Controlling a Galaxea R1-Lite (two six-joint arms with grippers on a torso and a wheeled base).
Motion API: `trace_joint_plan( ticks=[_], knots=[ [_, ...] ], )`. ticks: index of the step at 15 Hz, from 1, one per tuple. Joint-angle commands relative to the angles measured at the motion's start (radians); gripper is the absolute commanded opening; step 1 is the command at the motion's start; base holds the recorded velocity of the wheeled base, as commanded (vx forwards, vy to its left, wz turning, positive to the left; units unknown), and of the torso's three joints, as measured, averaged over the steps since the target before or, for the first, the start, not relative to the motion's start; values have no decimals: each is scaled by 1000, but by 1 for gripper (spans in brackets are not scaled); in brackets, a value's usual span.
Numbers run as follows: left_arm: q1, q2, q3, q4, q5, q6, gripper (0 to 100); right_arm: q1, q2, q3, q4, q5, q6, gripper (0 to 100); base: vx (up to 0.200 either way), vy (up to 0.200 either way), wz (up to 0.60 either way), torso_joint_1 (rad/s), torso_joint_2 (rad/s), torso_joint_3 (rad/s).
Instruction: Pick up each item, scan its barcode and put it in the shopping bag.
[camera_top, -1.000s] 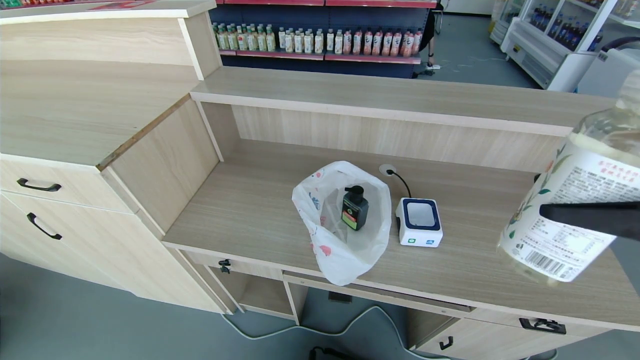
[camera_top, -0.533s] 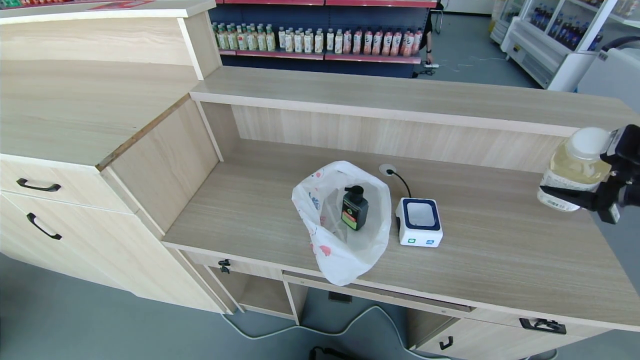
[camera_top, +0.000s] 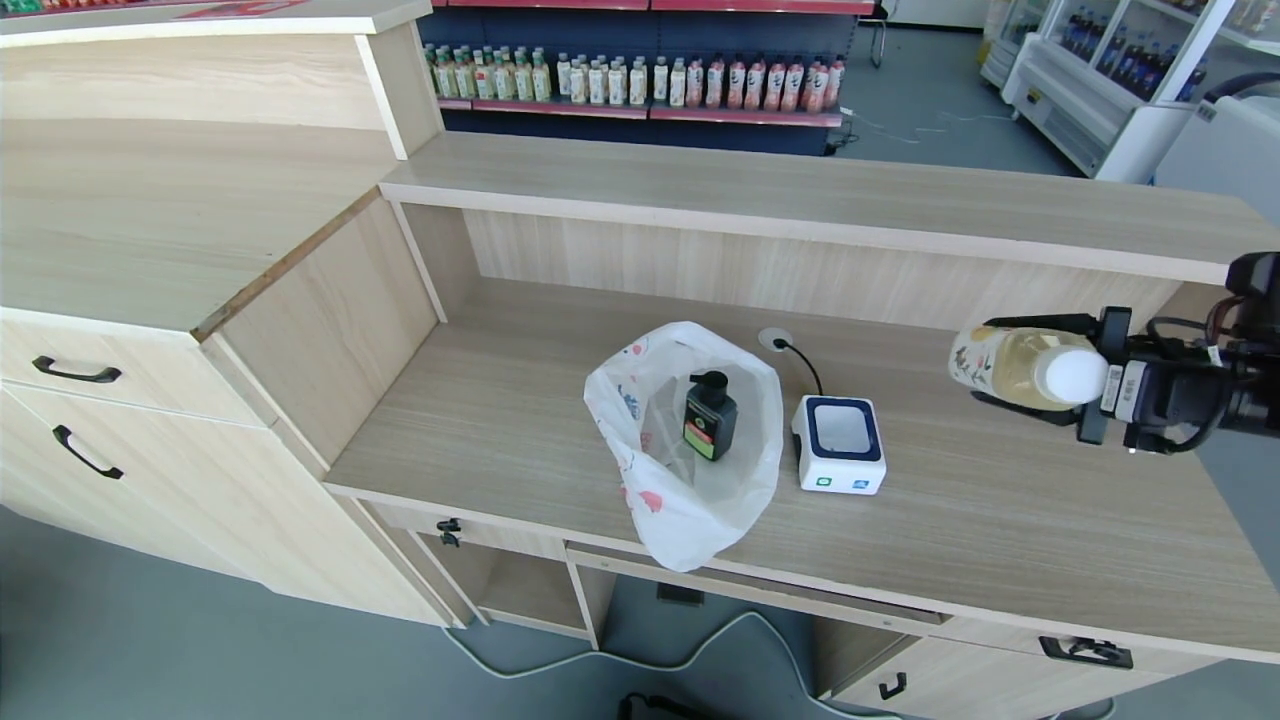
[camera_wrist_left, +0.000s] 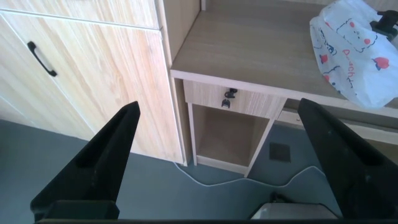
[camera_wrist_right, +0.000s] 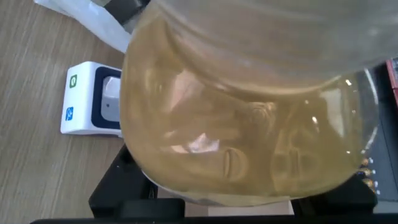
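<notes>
**Item: bottle (camera_top: 1005, 362) of pale yellow liquid, white cap.** Held in the right gripper (camera_top: 985, 362), one dark finger above its body and one below, both closed against it. It hangs over the tabletop (camera_top: 1000, 530), not touching it.

**Long axis:** roughly level, base towards the scanner (camera_top: 838, 442), cap back towards the wrist.

**Bearing:** the scanner sits to the robot's left of the bottle and lower, well apart, with its window facing up. The label's barcode side cannot be made out.

**Shopping bag (camera_top: 690, 525):** just beside the scanner on its far side from the bottle, mouth open, with a dark pump bottle (camera_top: 709, 417) inside.

**Left gripper (camera_wrist_left: 217, 104):** fingers spread wide and holding nothing, high above the cabinet front.

**Judgement:** the right arm is the nearer one, and the scan calls for a leftward carry with the barcode turned down.
</notes>
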Motion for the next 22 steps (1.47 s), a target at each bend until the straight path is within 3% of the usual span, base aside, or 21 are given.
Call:
trace_joint_plan(
  ticks=[1, 12, 22],
  knots=[
    [0, 0, 0, 0, 1, 0, 100, 37, 100, -42, -1, 35, -51, 0, 0, 0, 0, 0, 0, 0],
    [0, 0, 0, 0, 1, 0, 100, 71, 243, -84, -1, 120, -221, 0, 0, 0, 0, 0, 0, 0],
    [0, 0, 0, 0, 1, 0, 100, 81, 311, -125, -1, 127, -248, 0, 0, 0, 0, 0, 0, 0]
  ],
)
